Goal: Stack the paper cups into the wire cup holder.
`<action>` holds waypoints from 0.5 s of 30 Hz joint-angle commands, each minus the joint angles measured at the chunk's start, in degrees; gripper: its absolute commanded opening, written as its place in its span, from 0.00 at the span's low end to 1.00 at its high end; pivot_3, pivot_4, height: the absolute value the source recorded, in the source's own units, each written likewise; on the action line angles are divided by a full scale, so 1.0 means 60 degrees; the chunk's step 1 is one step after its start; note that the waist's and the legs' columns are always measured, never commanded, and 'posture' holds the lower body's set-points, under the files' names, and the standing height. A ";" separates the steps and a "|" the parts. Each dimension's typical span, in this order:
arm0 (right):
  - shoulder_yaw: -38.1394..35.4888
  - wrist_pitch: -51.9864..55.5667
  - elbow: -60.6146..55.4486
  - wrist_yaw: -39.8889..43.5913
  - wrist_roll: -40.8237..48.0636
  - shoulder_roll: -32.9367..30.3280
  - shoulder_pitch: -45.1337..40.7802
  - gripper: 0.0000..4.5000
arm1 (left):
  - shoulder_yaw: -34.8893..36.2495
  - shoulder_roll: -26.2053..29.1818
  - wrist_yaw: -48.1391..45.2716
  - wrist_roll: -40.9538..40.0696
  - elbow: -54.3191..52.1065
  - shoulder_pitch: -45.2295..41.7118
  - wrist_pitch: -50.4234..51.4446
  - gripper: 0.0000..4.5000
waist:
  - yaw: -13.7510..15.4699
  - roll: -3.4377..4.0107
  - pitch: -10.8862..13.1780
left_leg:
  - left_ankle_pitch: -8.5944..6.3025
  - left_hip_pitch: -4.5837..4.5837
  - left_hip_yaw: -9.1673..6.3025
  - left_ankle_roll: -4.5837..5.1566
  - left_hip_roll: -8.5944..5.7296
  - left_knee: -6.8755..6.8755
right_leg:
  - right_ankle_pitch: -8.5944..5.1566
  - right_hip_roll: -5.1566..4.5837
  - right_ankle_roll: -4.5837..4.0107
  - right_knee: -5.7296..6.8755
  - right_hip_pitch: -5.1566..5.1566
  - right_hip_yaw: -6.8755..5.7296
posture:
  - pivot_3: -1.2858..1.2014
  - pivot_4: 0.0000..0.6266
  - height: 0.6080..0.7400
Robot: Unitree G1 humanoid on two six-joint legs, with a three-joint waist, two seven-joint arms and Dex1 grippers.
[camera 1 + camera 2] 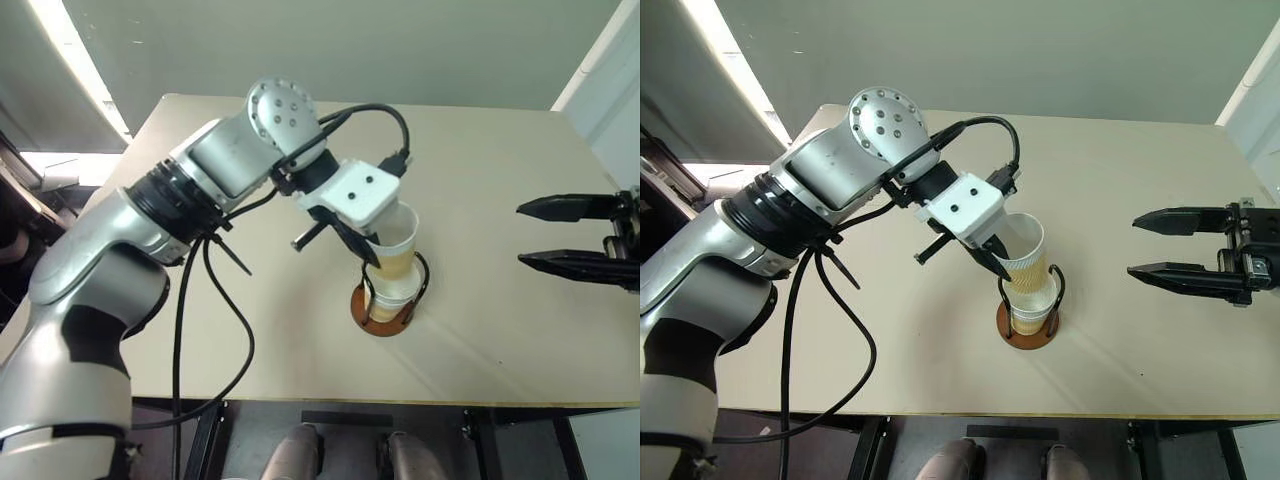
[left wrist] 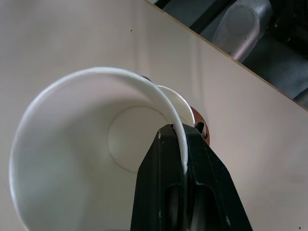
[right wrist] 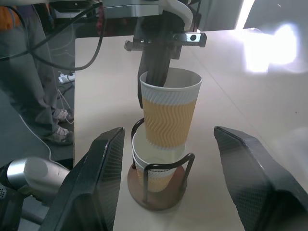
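Pinched shut on the white rim of a paper cup [image 2: 72, 159], the left gripper [image 2: 180, 159] has one black finger [image 2: 154, 187] inside the cup's mouth and the other against its outer wall. That held cup [image 3: 169, 111] hangs tilted above the wire cup holder [image 3: 156, 190], its tan ribbed bottom lowered partway into the mouth of the cups already there. Two nested cups [image 3: 154, 166] sit in the holder, their white rims showing one just above the other, between the upright black wire loops [image 3: 185, 161]. Under them the holder's reddish-brown disc base [image 1: 1028, 335] rests on the tabletop [image 1: 500, 180], near the tabletop's front edge.

To the right of the holder, well apart from it, the right gripper [image 1: 1175, 245] hovers over the tabletop with its jaws standing wide open and nothing between them; its fingers point toward the holder. Seen from the right wrist, its two fingers frame the holder on either side without touching it.

Black cables [image 1: 215, 330] loop down from the left arm [image 1: 210, 170], which reaches in over the tabletop's left part toward the holder. Beyond the tabletop's far left side, a person's legs [image 3: 29, 72] stand on the floor.
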 commanded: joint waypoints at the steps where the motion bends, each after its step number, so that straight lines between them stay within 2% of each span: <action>1: -0.0502 -0.0043 -0.0191 -0.0111 0.0219 -0.0053 0.0018 0.68 | 0.0227 -0.0070 -0.0291 -0.0066 -0.0079 -0.0113 0.0041 0.01 | -0.0002 0.0000 0.0000 | -0.0001 0.0000 0.0002 0.0001 0.0000 0.0000 | 0.0000 0.0000 0.0000 0.0000 0.0000 0.0001 | 0.52 0.24 1.00; 9: -0.0485 -0.0081 -0.0206 -0.0204 0.0258 -0.0060 0.0039 0.68 | -0.0816 0.0633 -0.0291 -0.0362 -0.0651 -0.0186 -0.0187 0.01 | -0.0005 0.0001 0.0000 | 0.0000 0.0002 0.0000 0.0001 0.0000 0.0000 | 0.0000 0.0001 0.0000 0.0000 0.0000 0.0000 | 0.52 0.24 1.00; 15: -0.0500 -0.0099 -0.0189 -0.0208 0.0323 -0.0060 0.0052 0.68 | -0.0416 0.0122 -0.0291 0.0129 -0.0153 0.0013 -0.0243 0.01 | 0.0023 0.0001 0.0000 | -0.0004 -0.0001 -0.0002 0.0007 -0.0001 0.0017 | 0.0001 0.0000 0.0003 -0.0002 0.0008 -0.0002 | 0.52 0.24 1.00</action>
